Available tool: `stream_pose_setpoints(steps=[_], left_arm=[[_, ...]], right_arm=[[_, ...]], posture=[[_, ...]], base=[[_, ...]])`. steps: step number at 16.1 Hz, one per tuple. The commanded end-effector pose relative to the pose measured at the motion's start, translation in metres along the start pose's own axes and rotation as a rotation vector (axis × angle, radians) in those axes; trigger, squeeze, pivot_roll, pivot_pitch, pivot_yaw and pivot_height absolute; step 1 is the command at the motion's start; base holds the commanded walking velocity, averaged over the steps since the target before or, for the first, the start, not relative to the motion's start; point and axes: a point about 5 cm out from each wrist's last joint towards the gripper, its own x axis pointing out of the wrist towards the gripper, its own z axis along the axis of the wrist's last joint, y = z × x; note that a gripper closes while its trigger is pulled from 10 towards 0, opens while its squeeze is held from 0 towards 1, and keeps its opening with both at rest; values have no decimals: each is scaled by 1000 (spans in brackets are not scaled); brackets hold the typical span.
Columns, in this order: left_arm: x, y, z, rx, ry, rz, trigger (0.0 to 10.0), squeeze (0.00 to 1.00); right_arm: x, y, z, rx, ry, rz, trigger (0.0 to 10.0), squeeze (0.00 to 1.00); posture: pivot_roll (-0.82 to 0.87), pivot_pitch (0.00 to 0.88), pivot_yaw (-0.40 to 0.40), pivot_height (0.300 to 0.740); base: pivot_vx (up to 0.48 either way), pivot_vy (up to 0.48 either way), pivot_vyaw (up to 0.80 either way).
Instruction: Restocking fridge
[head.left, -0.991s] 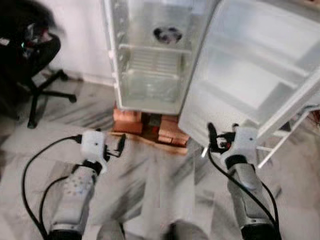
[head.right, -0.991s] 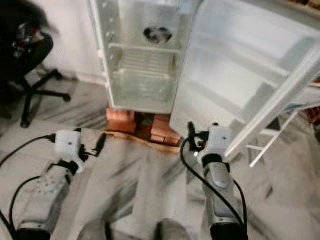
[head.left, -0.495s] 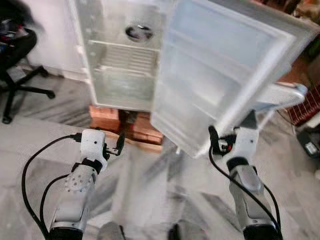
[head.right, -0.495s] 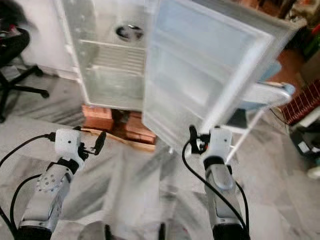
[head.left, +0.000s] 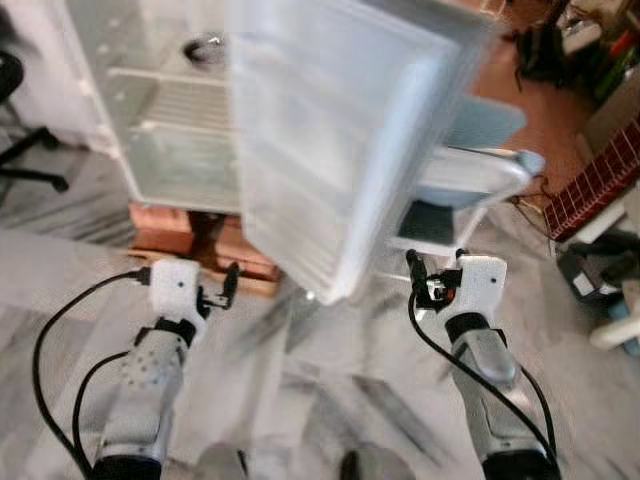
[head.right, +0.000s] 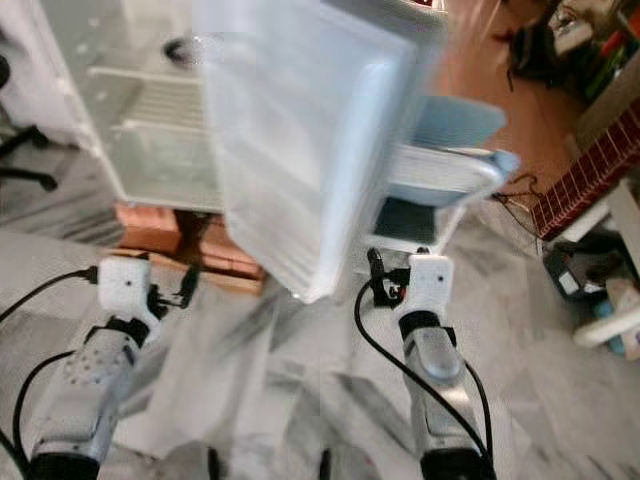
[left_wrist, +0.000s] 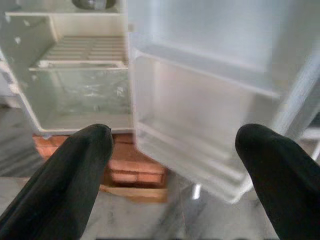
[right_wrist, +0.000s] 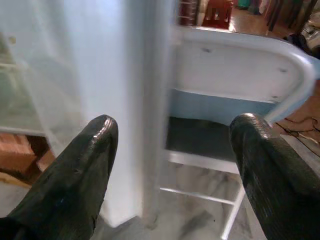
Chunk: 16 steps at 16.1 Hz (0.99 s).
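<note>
The white fridge (head.left: 165, 130) stands open on the left, its shelves bare apart from a dark round thing (head.left: 203, 47) at the top. Its open door (head.left: 330, 140) juts toward me, blurred, with empty door racks (left_wrist: 210, 90). My left gripper (head.left: 228, 285) is held low over the marble floor in front of the fridge, fingers (left_wrist: 75, 165) spread open and holding nothing. My right gripper (head.left: 415, 275) hovers just right of the door's lower corner, also open and empty, its fingers (right_wrist: 265, 165) framing the door edge.
Red bricks (head.left: 190, 235) prop up the fridge. A white metal stand with blue panels (head.left: 470, 175) sits behind the door on the right. A black office chair base (head.left: 30, 165) is far left. Clutter and a red brick-patterned object (head.left: 590, 175) lie far right.
The whole view has swung to the right, so the fridge and door now sit further left and the white stand has come into sight. Both arms keep the same pose.
</note>
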Motion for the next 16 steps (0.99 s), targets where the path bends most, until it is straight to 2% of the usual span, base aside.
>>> stream_pose_setpoints(steps=[1,2,3,6,7,11,12,14,16], left_arm=[[2,-6,5,-40,-25,-12,10000,0],[2,-9,12,-52,-53,-31,10000,0],[2,-7,13,-25,-41,-28,10000,0],[0,16,14,77,-6,-3,10000,0],[-2,16,17,100,-27,16,10000,0],[-14,2,12,58,-50,85,10000,0],[-16,3,13,79,-64,115,10000,0],[-26,4,10,77,-57,141,10000,0],[-37,1,5,78,-35,139,10000,0]], right_arm=[[-2,-7,2,-6,-6,-20,10000,0],[-2,-9,4,4,-14,-36,10000,0],[-1,-12,5,16,-17,-54,10000,0],[0,-14,6,13,-15,-55,10000,0],[0,-13,6,18,-15,-57,10000,0],[-4,-7,5,39,-20,-40,10000,0],[-6,-6,6,34,-24,-35,10000,0],[-19,-12,5,88,-28,-83,10000,0],[-37,-12,1,64,-10,-64,10000,0]], posture=[[40,120,-69,740],[38,122,-69,740],[39,122,-72,740],[44,122,-73,740],[46,123,-72,740],[47,121,-75,740],[47,121,-75,740],[55,112,-81,740],[55,111,-79,740]], base=[[0,0,0],[0,0,0],[0,0,0],[0,0,0],[0,0,0],[0,0,0],[0,0,0],[0,0,0],[0,0,0]])
